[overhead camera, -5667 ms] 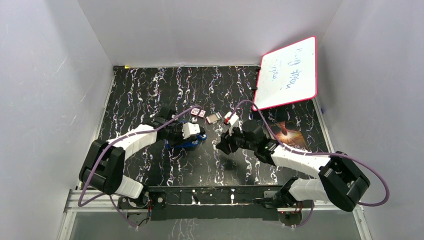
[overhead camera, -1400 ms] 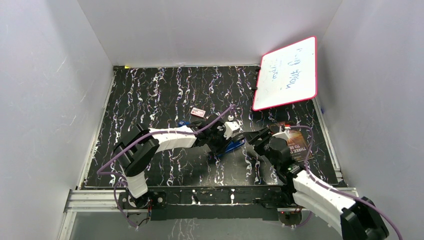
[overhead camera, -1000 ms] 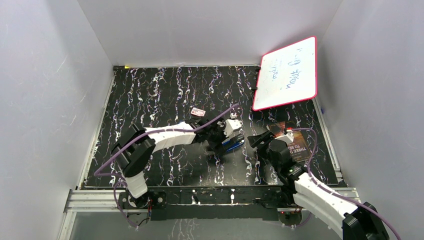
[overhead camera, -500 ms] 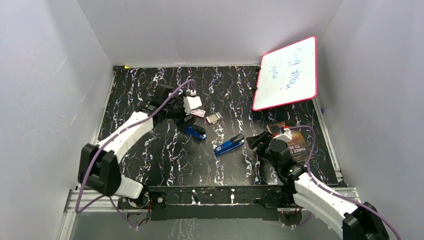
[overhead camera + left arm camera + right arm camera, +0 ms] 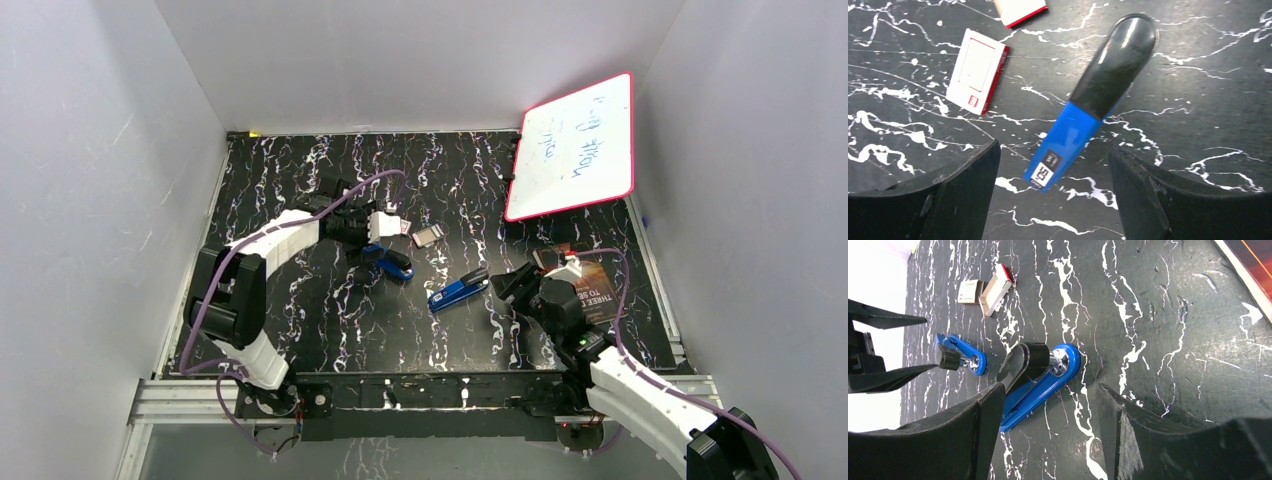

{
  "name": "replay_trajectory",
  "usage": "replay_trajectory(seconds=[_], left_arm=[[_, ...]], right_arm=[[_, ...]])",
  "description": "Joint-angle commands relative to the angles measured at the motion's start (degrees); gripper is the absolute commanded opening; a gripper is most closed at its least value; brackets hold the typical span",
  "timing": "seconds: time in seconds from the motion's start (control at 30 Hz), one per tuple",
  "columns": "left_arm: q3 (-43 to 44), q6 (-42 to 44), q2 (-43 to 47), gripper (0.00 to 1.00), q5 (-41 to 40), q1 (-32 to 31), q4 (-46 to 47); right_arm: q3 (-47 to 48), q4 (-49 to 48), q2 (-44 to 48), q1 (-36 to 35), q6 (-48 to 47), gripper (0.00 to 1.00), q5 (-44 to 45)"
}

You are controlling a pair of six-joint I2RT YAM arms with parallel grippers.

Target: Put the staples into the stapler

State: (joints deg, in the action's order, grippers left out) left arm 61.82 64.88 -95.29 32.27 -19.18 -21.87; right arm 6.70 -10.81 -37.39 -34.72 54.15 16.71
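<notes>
Hovering with left gripper (image 5: 1053, 152) and right gripper (image 5: 1050, 389) wide open, empty, risking skewing the slanted stapler (image 5: 1088, 110) on closing.

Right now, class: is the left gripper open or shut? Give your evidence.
Open: the left gripper's fingers stand wide apart above the table, with the blue stapler lying between them, untouched.
</notes>
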Motion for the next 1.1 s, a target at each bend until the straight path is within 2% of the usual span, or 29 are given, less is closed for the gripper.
replay_trajectory(seconds=[0.0, 0.17, 0.3, 0.57, 0.9, 1.07], left_arm=[[1.2, 3.0, -1.8, 0.76, 2.0, 0.7, 3.4], [0.7, 2.6, -4.2, 0.73, 1.1, 0.7, 2.6], [1.1, 0.1, -5.9, 0.65, -0.7, 0.7, 1.3], [0.4, -9.0, -5.3, 0.36, -1.9, 0.6, 0.9], [-2.1, -28.2, -0.3, 0.00, -8.0, -3.5, 3.7], [-6.0, -39.6, 2.1, 0.02, -14.2, -9.2, 6.3]], right_arm=[[2.2, -1.4, 0.6, 0.1, -0.9, 0.74, 0.4], [2.3, -1.5, 0.5, 0.1, -0.8, 0.75, 0.1], [2.7, -1.2, 0.5, 0.1, -1.1, 0.75, -0.4], [3.6, -0.2, 1.2, 0.1, -1.5, 0.75, 0.4], [7.8, 0.0, -0.7, 0.1, -4.6, 0.75, 2.5], [11.0, -5.5, -6.8, 0.1, -4.1, 0.75, 0.8]])
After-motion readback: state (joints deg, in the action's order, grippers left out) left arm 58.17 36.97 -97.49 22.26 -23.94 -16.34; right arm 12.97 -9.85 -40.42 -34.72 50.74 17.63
